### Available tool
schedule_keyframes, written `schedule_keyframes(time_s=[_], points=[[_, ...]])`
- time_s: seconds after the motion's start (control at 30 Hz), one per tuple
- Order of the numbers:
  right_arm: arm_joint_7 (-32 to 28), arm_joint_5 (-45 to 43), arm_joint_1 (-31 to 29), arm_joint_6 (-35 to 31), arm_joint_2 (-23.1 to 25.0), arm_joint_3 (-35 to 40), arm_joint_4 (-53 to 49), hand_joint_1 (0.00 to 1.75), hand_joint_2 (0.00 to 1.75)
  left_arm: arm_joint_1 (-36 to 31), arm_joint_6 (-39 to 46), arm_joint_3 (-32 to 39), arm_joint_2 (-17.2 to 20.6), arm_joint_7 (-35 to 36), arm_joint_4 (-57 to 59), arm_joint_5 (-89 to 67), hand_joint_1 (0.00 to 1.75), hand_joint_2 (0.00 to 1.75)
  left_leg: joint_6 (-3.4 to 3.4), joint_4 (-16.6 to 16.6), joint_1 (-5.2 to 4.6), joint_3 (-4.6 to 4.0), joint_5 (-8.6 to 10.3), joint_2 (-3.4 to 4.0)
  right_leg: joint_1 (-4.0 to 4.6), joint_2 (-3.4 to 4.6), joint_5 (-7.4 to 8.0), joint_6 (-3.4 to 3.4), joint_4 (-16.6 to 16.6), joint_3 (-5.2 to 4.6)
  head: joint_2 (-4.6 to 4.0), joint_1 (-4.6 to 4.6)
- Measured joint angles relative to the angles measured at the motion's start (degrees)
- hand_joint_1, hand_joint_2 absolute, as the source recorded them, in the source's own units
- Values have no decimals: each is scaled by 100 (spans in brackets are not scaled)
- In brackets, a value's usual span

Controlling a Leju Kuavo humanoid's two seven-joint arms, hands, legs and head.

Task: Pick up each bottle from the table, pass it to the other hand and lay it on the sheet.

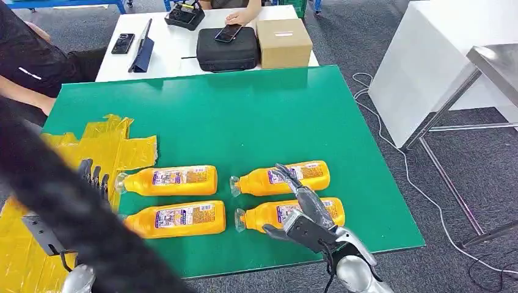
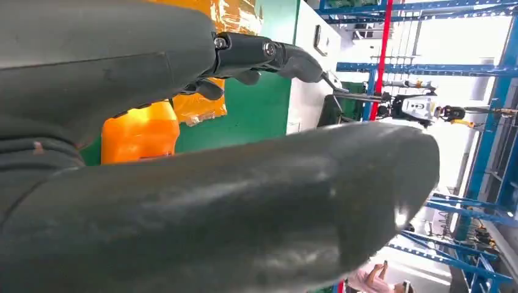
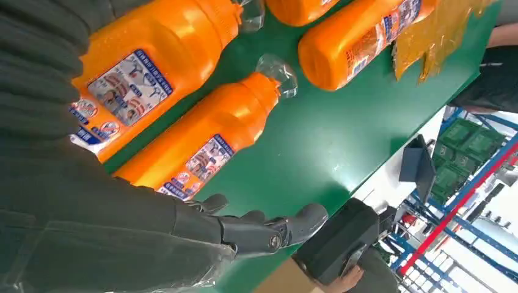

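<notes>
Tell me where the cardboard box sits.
Head view: the cardboard box stands on the white table beyond the green mat, right beside the black case.

Orange bottles [image 1: 177, 180] with blue-white labels, green table [image 1: 256, 116], yellow sheet [image 1: 110, 146].

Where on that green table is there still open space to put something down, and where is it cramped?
The far half of the green table is bare, from the four orange bottles up to the black case and cardboard box. The strip right of the bottles is free too. It's crowded near the front, where the right hand hovers, and by the yellow sheet.
</notes>
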Motion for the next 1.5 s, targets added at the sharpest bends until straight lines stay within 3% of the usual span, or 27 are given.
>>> schedule_keyframes(time_s=[0.53,0.57,0.6,0.63,0.73,1.5], points=[[136,138,-8,-22,-149,74,-41,0,175,19,13,42,-15,9,-63,0,0,0,0,0,0,0,0,1,0,0,0,0,0,0,-2,0],[362,625,-22,-168,-264,124,-41,0,175,21,15,59,-28,20,-65,4,0,0,0,0,-1,-2,0,-1,-1,-1,0,0,0,0,-2,0],[729,1845,-58,-498,-428,240,-31,0,175,47,13,87,-31,28,-107,22,0,0,1,0,-1,-2,0,0,-2,0,0,0,0,0,0,2],[1056,2523,-60,-555,-533,328,5,0,175,80,-4,98,-33,35,-146,46,0,0,1,0,-3,-2,0,0,-2,0,0,0,0,0,0,2],[1838,3670,46,-396,-833,546,289,0,175,168,-39,140,-39,103,-251,70,0,0,0,0,-1,-2,-1,0,-1,0,0,0,0,-2,-2,0],[2619,3701,136,306,-1136,678,579,0,175,16,-229,160,28,83,7,560,0,0,0,0,-1,7,-1,2,-1,1,-1,0,0,3,-2,0]])
